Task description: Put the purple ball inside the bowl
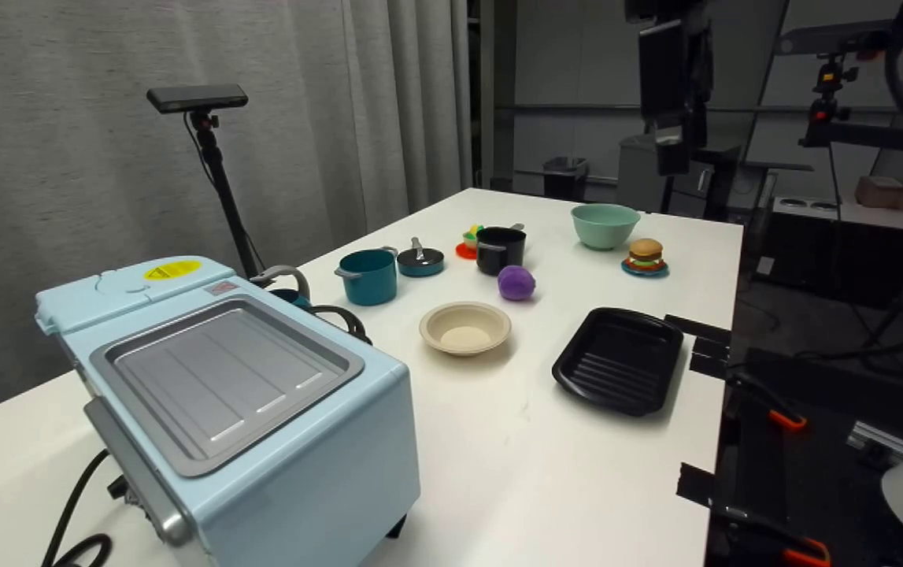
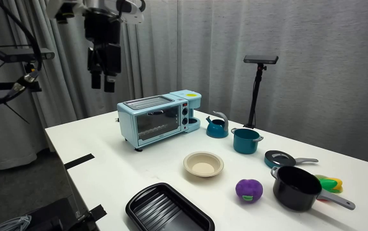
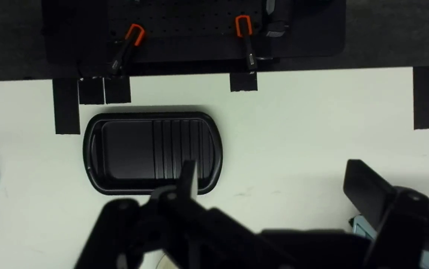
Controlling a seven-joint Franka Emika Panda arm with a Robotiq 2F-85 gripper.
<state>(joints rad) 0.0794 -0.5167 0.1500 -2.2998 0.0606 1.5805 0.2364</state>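
Ball (image 2: 249, 190), purple and round, no long axis to align with, sits near the cream bowl (image 2: 203, 164), outside it and not touching. From the gripper (image 2: 103, 84) it lies well below and, judging by both exterior views, beyond the bowl. Wrist view catches only a sliver of the bowl; ball not visible there. Pose: gripper hanging well above bowl height, fingers (image 3: 365, 186) pointing down, spread wide, nothing between them. Likely next: travel past the bowl, then descend on the ball.

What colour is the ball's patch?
Green; the patch on the ball shows best in an exterior view.
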